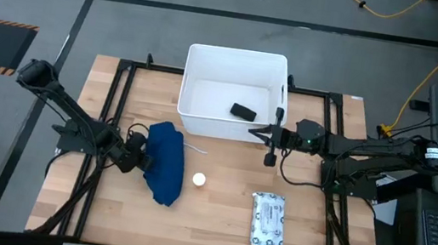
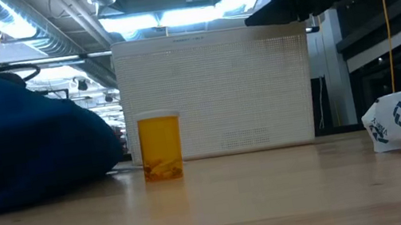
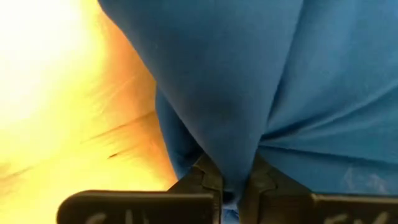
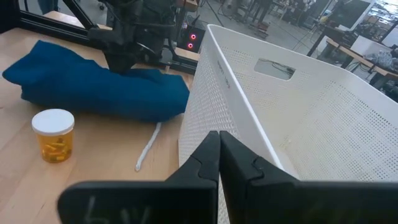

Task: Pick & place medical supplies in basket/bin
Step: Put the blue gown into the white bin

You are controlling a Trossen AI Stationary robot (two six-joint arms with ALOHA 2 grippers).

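The left gripper [image 1: 139,156] sits at the left-centre of the high view, at the left edge of the dark blue cloth [image 1: 165,161]. In the left wrist view its fingers [image 3: 208,177] are pressed together with a fold of the cloth [image 3: 249,87] pinched between them. The cloth lies in a heap on the wooden table [image 1: 213,225], below and left of the tub.

Just right of the cloth's lower part stands the small bottle [image 1: 199,180], white-capped with an orange body [image 2: 161,146], upright and apart from the cloth. A thin white strip [image 1: 196,148] lies on the table between cloth and tub.

The white perforated plastic tub [image 1: 192,84] occupies the upper centre of the high view. A small black block [image 1: 243,111] lies on its floor, toward the right.

The flat white-grey printed packet [image 1: 268,220] lies at the lower right-centre, well apart from the tub.

The right gripper [image 1: 273,136] is at the tub's lower-right corner, over the near wall. In the right wrist view its fingers [image 4: 205,162] meet with nothing between them, above the tub rim [image 4: 230,87].
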